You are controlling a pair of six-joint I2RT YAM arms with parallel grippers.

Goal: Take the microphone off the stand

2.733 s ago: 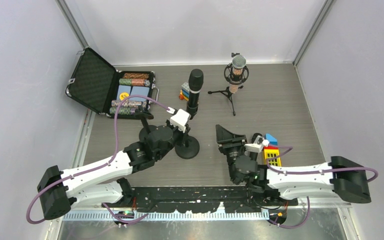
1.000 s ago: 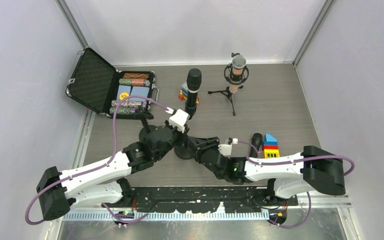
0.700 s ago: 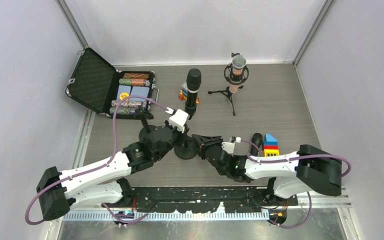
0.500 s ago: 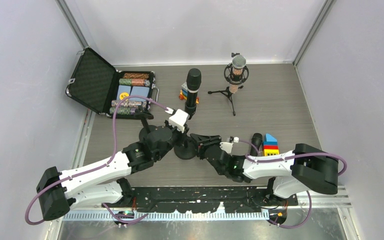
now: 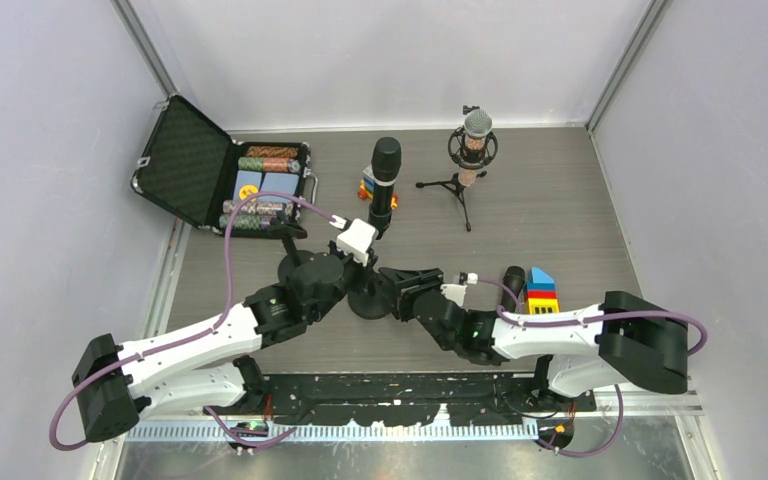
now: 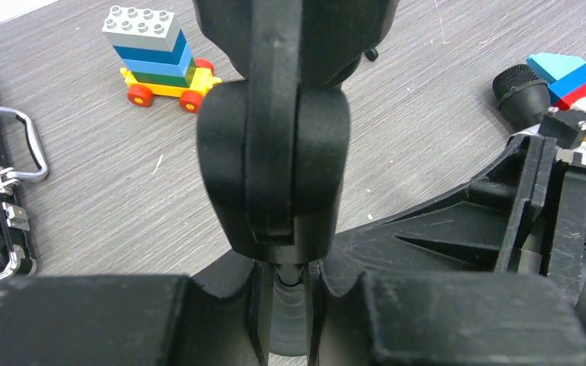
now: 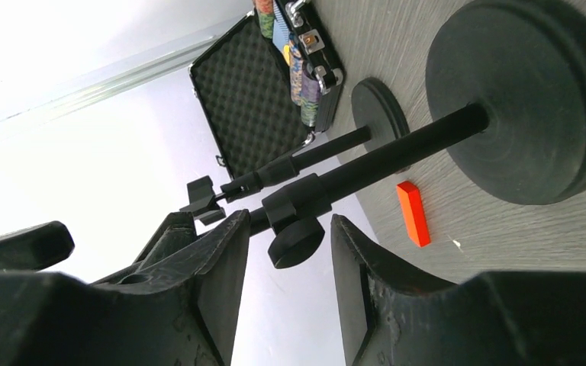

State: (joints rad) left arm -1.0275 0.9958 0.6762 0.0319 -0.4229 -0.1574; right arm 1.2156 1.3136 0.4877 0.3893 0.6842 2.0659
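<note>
Top and wrist views. The black microphone (image 5: 385, 180) sits in the stand (image 7: 397, 156), its long axis tilted up and away toward the far wall. Left gripper (image 6: 285, 303) — clamped tight on the stand just beneath the microphone, apparently bracing it. Right gripper (image 7: 288, 223) — jaws parted, holding nothing, beside the stand's pole, partway up, on its right. The microphone lies above and beyond this free gripper, which would likely have to climb along that axis to grasp it.
</note>
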